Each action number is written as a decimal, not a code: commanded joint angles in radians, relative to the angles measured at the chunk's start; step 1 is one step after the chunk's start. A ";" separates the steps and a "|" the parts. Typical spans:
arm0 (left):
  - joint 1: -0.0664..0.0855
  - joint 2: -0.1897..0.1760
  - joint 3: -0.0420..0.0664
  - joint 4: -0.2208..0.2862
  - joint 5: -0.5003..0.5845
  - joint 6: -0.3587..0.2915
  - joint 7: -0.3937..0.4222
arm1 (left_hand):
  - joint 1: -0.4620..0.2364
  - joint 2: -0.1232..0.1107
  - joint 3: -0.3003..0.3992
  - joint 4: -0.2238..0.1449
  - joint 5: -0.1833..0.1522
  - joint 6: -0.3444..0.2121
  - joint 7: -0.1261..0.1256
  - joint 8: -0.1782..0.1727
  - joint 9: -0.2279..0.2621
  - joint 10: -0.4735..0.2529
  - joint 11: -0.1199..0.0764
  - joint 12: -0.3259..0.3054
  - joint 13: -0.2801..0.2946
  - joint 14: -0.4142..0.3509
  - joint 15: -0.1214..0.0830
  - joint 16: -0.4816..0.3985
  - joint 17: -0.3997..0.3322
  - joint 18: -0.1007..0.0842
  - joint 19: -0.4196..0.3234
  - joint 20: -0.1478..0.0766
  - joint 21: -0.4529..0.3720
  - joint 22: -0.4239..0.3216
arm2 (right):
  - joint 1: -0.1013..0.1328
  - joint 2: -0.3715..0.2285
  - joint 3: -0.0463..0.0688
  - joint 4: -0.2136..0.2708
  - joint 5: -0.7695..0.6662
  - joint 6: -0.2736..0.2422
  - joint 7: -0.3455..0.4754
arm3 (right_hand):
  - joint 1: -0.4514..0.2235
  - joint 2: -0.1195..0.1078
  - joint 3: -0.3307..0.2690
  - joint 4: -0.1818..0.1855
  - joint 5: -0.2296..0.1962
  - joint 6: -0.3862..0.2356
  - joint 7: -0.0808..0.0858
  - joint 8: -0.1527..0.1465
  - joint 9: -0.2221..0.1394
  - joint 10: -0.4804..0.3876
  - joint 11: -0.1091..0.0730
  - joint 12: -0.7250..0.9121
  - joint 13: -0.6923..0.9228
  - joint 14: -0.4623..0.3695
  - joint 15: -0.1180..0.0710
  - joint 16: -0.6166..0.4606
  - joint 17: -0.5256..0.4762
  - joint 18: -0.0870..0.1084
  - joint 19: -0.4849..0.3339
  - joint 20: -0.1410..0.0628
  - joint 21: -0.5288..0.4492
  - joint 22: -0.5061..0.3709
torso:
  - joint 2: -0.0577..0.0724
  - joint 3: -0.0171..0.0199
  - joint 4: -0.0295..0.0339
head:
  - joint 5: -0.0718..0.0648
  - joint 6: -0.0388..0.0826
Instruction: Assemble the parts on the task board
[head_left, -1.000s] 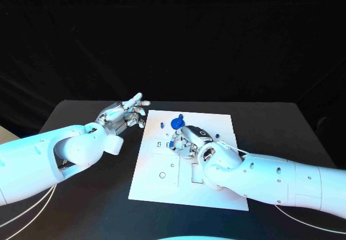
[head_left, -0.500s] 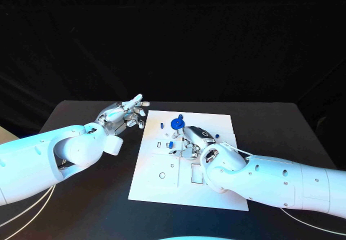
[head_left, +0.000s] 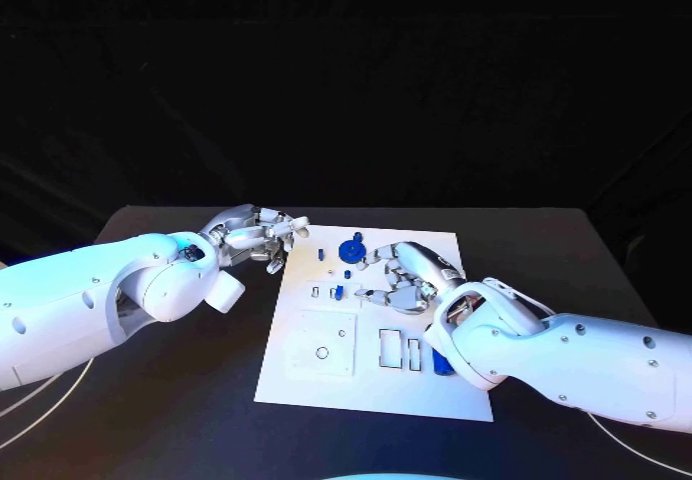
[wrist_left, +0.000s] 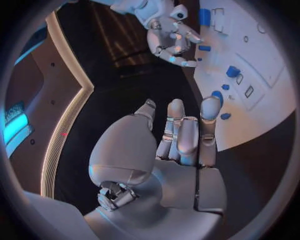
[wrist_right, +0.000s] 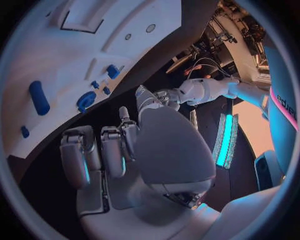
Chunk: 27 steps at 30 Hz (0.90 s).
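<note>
**Both hands empty above the board**

While the right hand (head_left: 401, 272) hangs over the middle of the board (head_left: 325, 380), its fingers curl loosely apart and hold nothing; the right wrist view shows the same hand (wrist_right: 119, 150) with fingers slightly bent and bare of any part. Just off its fingertips at about nine o'clock stands a small blue part (head_left: 336, 292) in the board. At about eleven o'clock from the hand a round blue part (head_left: 356, 241) sits near the board's far edge, with a smaller blue part (head_left: 326, 251) just beside it toward nine o'clock. Toward six o'clock from the hand, a long blue part (head_left: 437, 358) lies close against the right forearm, next to a rectangular slot (head_left: 391, 347).

The left hand (head_left: 257, 235) hovers just off the board's far left corner, at about ten o'clock from the board's middle, fingers spread and empty. In the left wrist view that hand (wrist_left: 181, 135) shows straight, parted fingers reaching toward the board's edge (wrist_left: 250, 130), touching nothing, with the right hand (wrist_left: 172, 40) beyond it.

The board rests on the black table (head_left: 173, 400), near its centre.
</note>
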 joint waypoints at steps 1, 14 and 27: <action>0.024 0.021 0.001 -0.007 -0.309 0.129 -0.208 | -0.005 -0.015 0.019 0.023 0.000 -0.002 -0.016 0.037 0.034 0.009 -0.013 0.015 0.006 0.022 -0.007 0.018 0.037 -0.018 0.026 -0.007 0.028 0.045 | 0.010 -0.039 0.003 0.031 0.192 0.010 0.144 | 0.012 -0.002 0.007 0.001 0.010 0.008 -0.001 0.005 -0.001 -0.009 0.001 -0.005 0.091 0.097 -0.002 -0.005 0.228 -0.007 0.105 -0.004 0.004 0.263 | -0.009 0.0012 -0.0008 | 0.004 -0.003; 0.106 0.167 -0.012 -0.087 -0.684 0.346 -0.437 | -0.140 -0.047 0.078 0.098 -0.001 -0.043 -0.023 0.102 0.130 0.029 -0.021 0.042 0.020 0.089 -0.015 0.083 0.190 -0.042 0.100 -0.019 0.109 0.182 | 0.035 -0.145 0.008 0.030 0.370 0.020 0.203 | 0.011 -0.002 0.015 0.001 0.036 0.012 -0.002 0.008 -0.003 -0.013 -0.001 -0.009 0.087 0.096 -0.003 -0.006 0.227 -0.007 0.105 -0.005 0.004 0.263 | -0.016 0.0068 -0.0067 | 0.016 -0.005; 0.141 0.309 -0.040 -0.188 -0.782 0.462 -0.522 | -0.118 -0.028 0.103 0.092 0.000 -0.077 -0.008 0.050 0.127 0.037 -0.008 0.059 0.044 0.106 -0.004 0.108 0.245 -0.050 0.122 -0.009 0.146 0.237 | 0.041 -0.161 0.009 0.006 0.396 0.017 0.204 | 0.009 -0.002 0.020 0.002 0.051 0.011 -0.002 0.008 -0.005 -0.015 -0.001 -0.011 0.085 0.096 -0.003 -0.006 0.227 -0.007 0.105 -0.006 0.004 0.263 | -0.014 0.0038 -0.0023 | 0.016 -0.007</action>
